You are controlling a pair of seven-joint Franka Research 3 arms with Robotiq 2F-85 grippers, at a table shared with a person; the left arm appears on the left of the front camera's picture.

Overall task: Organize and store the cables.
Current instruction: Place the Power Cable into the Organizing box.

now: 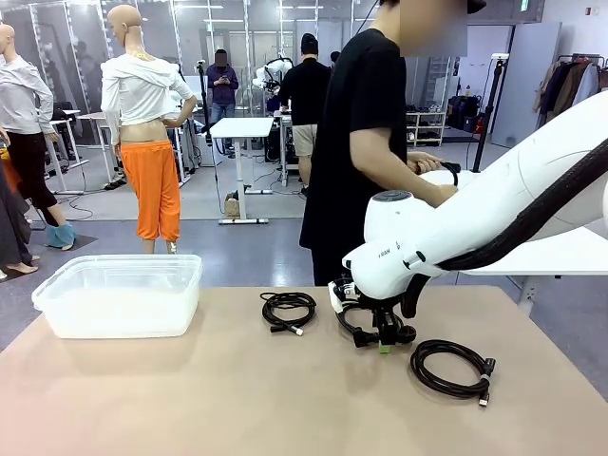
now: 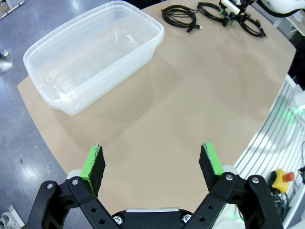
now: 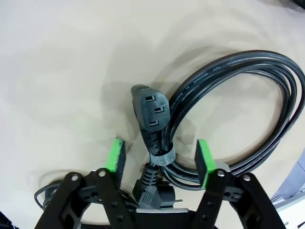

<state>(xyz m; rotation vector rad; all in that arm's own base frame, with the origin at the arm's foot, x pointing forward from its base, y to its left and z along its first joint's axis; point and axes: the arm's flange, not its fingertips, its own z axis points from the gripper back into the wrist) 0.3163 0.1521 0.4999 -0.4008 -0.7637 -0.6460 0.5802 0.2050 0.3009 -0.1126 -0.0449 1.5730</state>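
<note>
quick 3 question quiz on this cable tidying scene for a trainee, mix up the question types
1. How many coiled black cables lie on the tan table? A two, B three, C four.
2. True or false: one coil already lies inside the clear rectangular plastic tub.
3. Which stands astride a coil, the left gripper or the right gripper?

Key
1. B.
2. False, the tub holds nothing.
3. The right gripper: its jaws are open with a green pad on either side of the bundle at its grey strap. The left gripper hangs open over bare table beside the tub.
</note>
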